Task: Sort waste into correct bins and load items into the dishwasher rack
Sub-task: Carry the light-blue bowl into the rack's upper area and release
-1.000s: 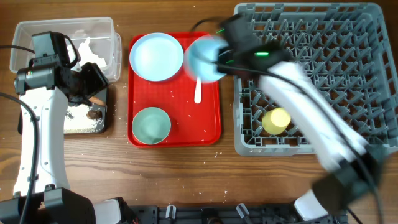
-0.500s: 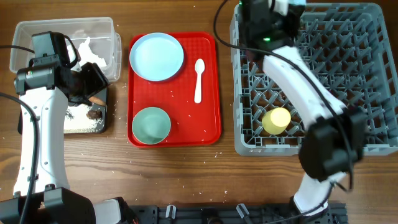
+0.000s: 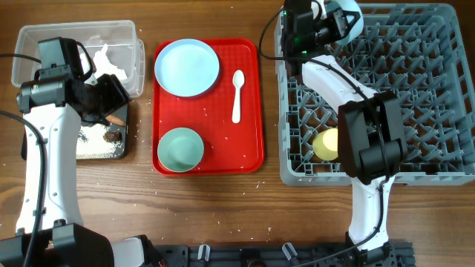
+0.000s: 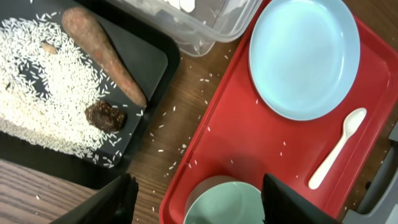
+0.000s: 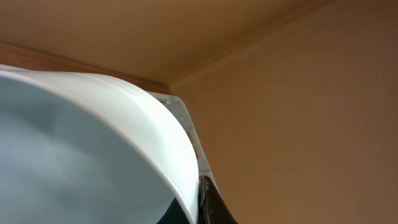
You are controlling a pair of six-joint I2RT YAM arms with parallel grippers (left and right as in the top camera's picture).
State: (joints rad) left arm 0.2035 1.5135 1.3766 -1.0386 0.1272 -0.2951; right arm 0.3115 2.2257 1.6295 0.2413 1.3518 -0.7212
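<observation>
Before the left pincer, whose two dark fingers stand wide apart and hold nothing, are the near edge of the flat red serving tray and the mint-green bowl. Further on the same tray lie the pale blue round plate and the white plastic spoon, apart from each other. To the pincer's left side in its wrist view is the shallow black rectangular tray. It carries loose white rice grains, the orange-brown carrot-like stick and the small dark brown chunk, just beside the stick's thin end. Beyond it is the clear plastic rectangular tub with crumpled white paper inside. A few grains are scattered on the wooden bench.

The right pincer grips the small pale blue-white bowl by its rim, tilted on edge at the far left corner of the large grey plastic dishwasher rack. Its wrist camera sees only the bowl, two dark fingertips, a bit of the grey rack and a brown wall. Well behind this pincer, beside the arm, the yellow cup sits in the rack. The right arm is stretched far forward along the rack's left side. The left arm is bent over the black tray.
</observation>
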